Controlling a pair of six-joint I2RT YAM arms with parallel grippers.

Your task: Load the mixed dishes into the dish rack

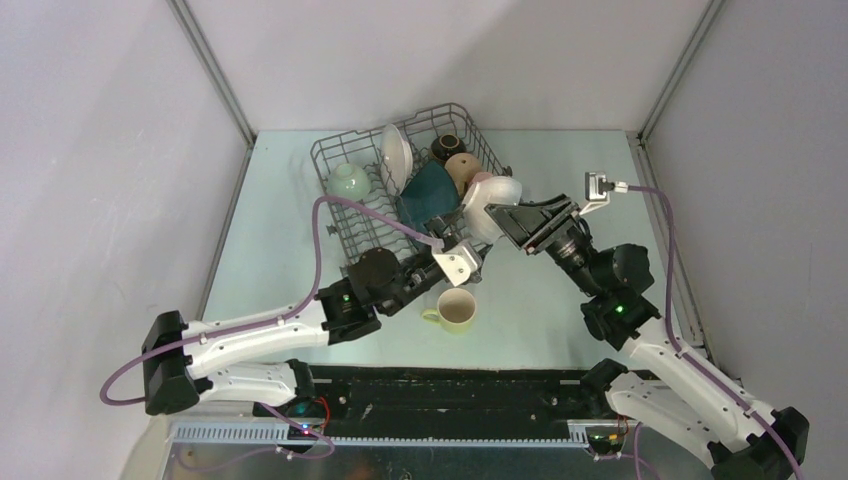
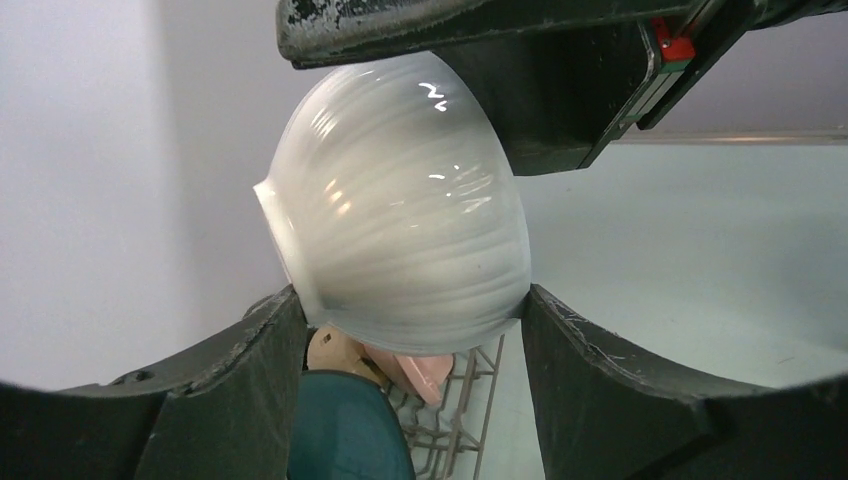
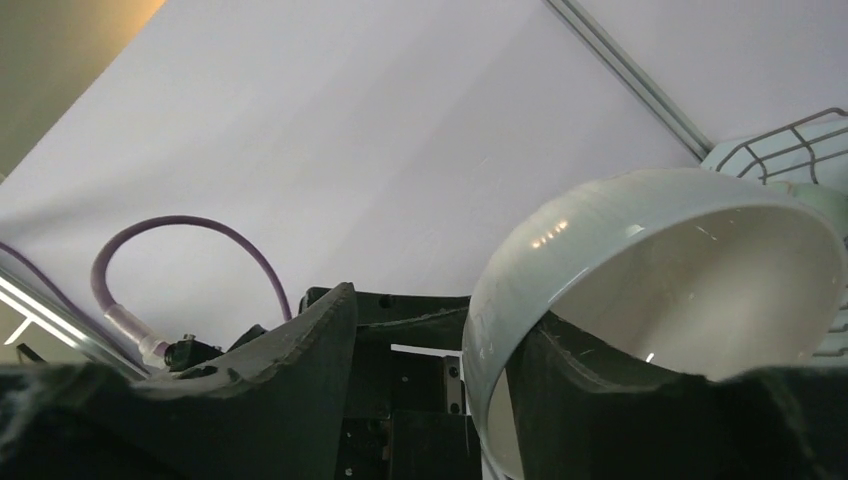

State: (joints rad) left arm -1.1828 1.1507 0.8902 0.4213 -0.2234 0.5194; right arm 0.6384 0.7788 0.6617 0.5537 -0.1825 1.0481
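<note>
Up off the table at the dish rack's [image 1: 340, 215] three-o'clock edge, the white bowl [image 1: 497, 200] sits clamped in the left gripper [image 2: 410, 300], the right gripper's [image 3: 440, 315] jaws parted loosely astride its rim; it looks glazed, slippery and breakable, so I'd squeeze its ribbed sides.

Mug [image 1: 458, 309] on table [image 1: 270, 250], just before dish rack [image 1: 350, 240].

tabletop: pale mint-green flat table surface [image 1: 560, 320], matte
walls: plain white enclosure panels [image 1: 450, 60] at the back and both sides
corner struts: slim grey metal posts, left [image 1: 212, 70] and right [image 1: 677, 70]
near edge: black base strip [image 1: 450, 395], grey slotted duct [image 1: 430, 432] just below it
</note>
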